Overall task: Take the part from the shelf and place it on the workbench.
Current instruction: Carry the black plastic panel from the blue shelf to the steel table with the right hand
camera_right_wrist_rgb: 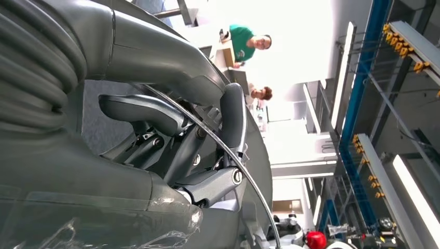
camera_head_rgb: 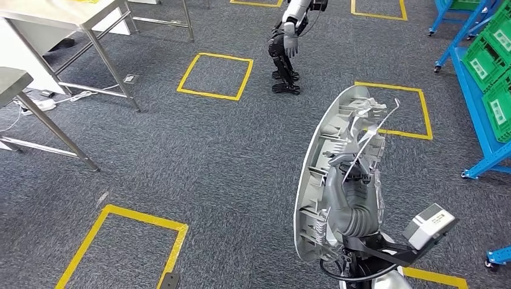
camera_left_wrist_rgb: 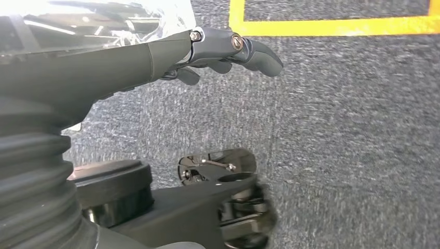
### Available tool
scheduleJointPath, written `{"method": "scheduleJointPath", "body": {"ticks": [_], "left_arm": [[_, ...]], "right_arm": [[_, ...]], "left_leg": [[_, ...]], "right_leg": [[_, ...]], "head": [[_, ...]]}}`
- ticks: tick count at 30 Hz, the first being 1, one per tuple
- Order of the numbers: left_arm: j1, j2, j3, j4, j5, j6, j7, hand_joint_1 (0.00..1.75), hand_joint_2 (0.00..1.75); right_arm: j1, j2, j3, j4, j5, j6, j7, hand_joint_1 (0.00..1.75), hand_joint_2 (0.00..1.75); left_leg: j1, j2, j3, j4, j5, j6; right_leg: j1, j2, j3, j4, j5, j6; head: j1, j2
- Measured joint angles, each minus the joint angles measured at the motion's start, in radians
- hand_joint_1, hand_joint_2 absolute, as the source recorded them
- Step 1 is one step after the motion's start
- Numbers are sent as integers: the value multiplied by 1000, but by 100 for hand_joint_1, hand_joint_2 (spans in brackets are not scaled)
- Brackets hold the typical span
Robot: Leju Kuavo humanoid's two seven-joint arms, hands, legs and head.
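Right now the right hand (camera_head_rgb: 352, 180) grips the part (camera_head_rgb: 325, 174), a long, oval, silver-grey plastic panel with ribs and clips on its inner face. The panel stands almost upright in the air over the carpet (camera_head_rgb: 211, 156), at the lower right of the head view, its hollow side turned toward the hand. A thin wire (camera_head_rgb: 376, 129) (or a slim rod, hard to say which) runs up across the panel's inner side. In the right wrist view the fingers (camera_right_wrist_rgb: 233, 119) curl around an edge of the part (camera_right_wrist_rgb: 259, 171), the thumb (camera_right_wrist_rgb: 140, 109) lies across from them, and the wire (camera_right_wrist_rgb: 233, 161) passes through the grasp.

The left hand (camera_left_wrist_rgb: 228, 49) hangs over the carpet (camera_left_wrist_rgb: 353, 129) with nothing in it; its fingers (camera_left_wrist_rgb: 259, 54) are stretched out with only a slight curl.

Yellow tape squares (camera_head_rgb: 216, 75) mark the carpet. Metal-legged tables (camera_head_rgb: 60, 18) stand at the upper left of the head view, well apart from the part. Blue racks with green crates (camera_head_rgb: 491, 66) line the right edge. Another humanoid robot (camera_head_rgb: 289, 45) stands farther off, beyond the nearest square. The right wrist view catches two people (camera_right_wrist_rgb: 246, 41) in the distance, one in a green top.
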Motion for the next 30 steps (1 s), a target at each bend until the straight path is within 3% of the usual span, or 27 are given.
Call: {"method": "scheduleJointPath", "body": {"ticks": [1, 3, 5, 8, 10, 12, 14, 15, 16, 19, 21, 23, 25, 28, 30], "left_arm": [[0, 0, 0, 0, 0, 0, 0, 0, 175], [-1, 0, 0, 0, 1, 0, 0, 0, 175], [-3, -1, 0, 0, 2, 0, 0, 0, 175], [-2, 0, 0, 0, 2, 1, 0, 0, 175], [-2, 0, 0, 0, 2, 2, 0, 0, 175], [-3, 0, 0, 0, 2, 2, 0, 0, 175], [-4, 0, 0, 0, 2, 2, 0, 0, 175], [-4, 0, 0, 0, 2, 2, 0, 0, 175], [-4, 0, 0, 0, 2, 3, 0, 0, 175], [-5, 0, 0, 0, 2, 3, 0, 0, 175], [-5, -2, 0, 0, 2, 2, 0, 0, 175], [-4, -2, 0, 0, 2, 2, 0, 0, 175], [-2, -2, 0, 0, 2, 2, 0, 0, 175], [-5, -2, 0, 0, 2, 3, 0, 0, 175], [-4, -2, 0, 0, 2, 3, 0, 0, 175]], "right_arm": [[0, 0, 0, 0, 0, 0, 0, 175, 175], [0, 0, 0, 0, 0, 0, 0, 175, 175], [-1, 0, 0, 0, 0, 0, 0, 175, 175], [-3, 1, 0, 0, 0, 0, 0, 175, 175], [-4, 1, 0, 0, 0, 0, 0, 175, 175], [-4, 1, 0, 0, 0, 0, 0, 175, 175], [-3, 1, 0, 1, 0, 0, 0, 175, 175], [-3, 1, 0, 2, 0, 0, 0, 175, 175], [-3, 1, 0, 3, 0, 0, 0, 175, 175], [-3, 1, 0, 3, 0, 0, 0, 175, 175], [-4, 1, 0, 3, 0, 0, 0, 175, 175], [-4, 1, 0, 3, 0, 0, 0, 175, 175], [-5, 1, 0, 3, 0, 0, 0, 175, 175], [-5, 2, 0, 3, 0, 0, 0, 175, 175], [-4, 2, 0, 3, 0, 0, 0, 175, 175]], "left_leg": [[2, 4, 18, -36, 28, -1], [0, 31, 85, -163, 86, 2], [-7, 54, 124, -242, 103, 13], [-12, 42, 123, -255, 101, 35], [-9, 28, 125, -260, 104, 47], [-9, 15, 127, -261, 104, 55], [-13, 0, 127, -260, 103, 60], [-15, -10, 127, -260, 103, 61], [-17, -20, 128, -259, 103, 61], [-16, -49, 128, -254, 100, 55], [-13, -64, 120, -251, 102, 46], [-9, -77, 114, -252, 104, 34], [-11, -58, 106, -230, 86, 24], [-9, -8, 35, -71, 5, 11], [-4, -1, -3, 6, -12, 4]], "right_leg": [[0, -8, 2, 0, -2, 2], [1, -22, 8, 1, -8, 10], [5, -34, 12, 2, -12, 21], [4, -45, 16, -1, -16, 38], [0, -15, 5, 28, -41, 45], [-1, 19, -45, 127, -94, 46], [0, 26, -105, 238, -130, 43], [1, 26, -119, 257, -122, 41], [1, 28, -115, 239, -96, 37], [1, 69, -47, 71, 0, 27], [2, 91, -26, 19, 7, 24], [4, 79, -21, 7, 7, 20], [2, 60, -11, -5, 10, 11], [2, 27, 1, -11, 8, 1], [2, 7, 4, -10, 5, 1]], "head": [[0, 0], [0, 0], [0, 0], [3, 0], [4, 0], [8, 0], [10, 0], [10, 0], [10, 0], [9, 0], [8, 0], [8, 0], [6, 0], [1, 0], [1, 0]]}}
